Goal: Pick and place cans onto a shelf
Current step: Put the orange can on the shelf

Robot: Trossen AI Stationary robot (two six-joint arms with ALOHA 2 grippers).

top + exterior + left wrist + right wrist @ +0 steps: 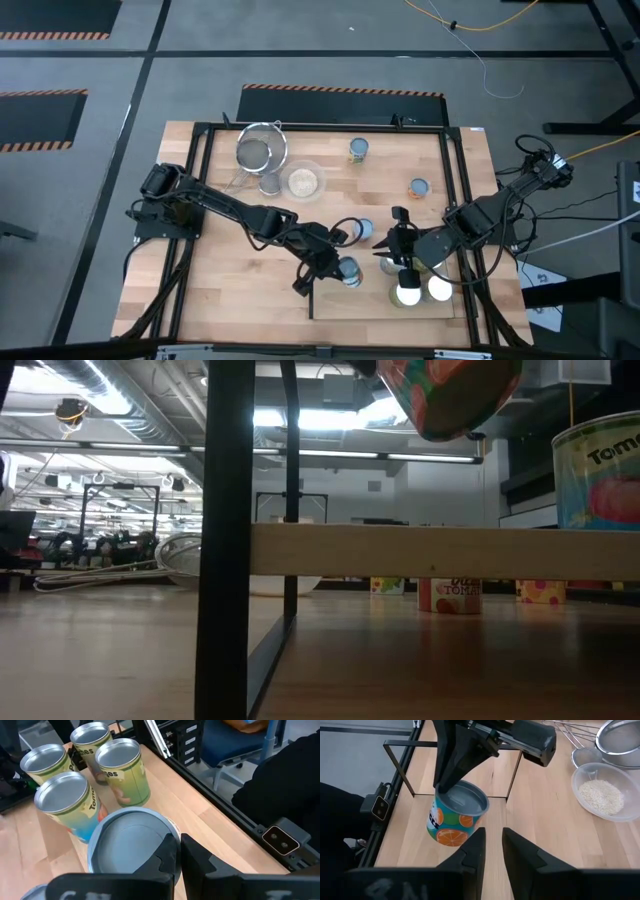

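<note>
Left claw (345,262) grips by its rim a tilted can (456,819) with orange-fruit label and pale blue top, above the shelf (345,305). Right claw (396,246) waits nearby, nothing between its fingers, close to two shiny cans (422,291); strainer (262,151) and grain bowl (303,181) stand farther away.

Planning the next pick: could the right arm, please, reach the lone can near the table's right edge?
Probably yes: that can stands alone on bare tabletop, close by, and the right gripper holds nothing.

We see the left gripper (335,268) clamped shut beside the right gripper (392,243), both arms reaching inward
</note>
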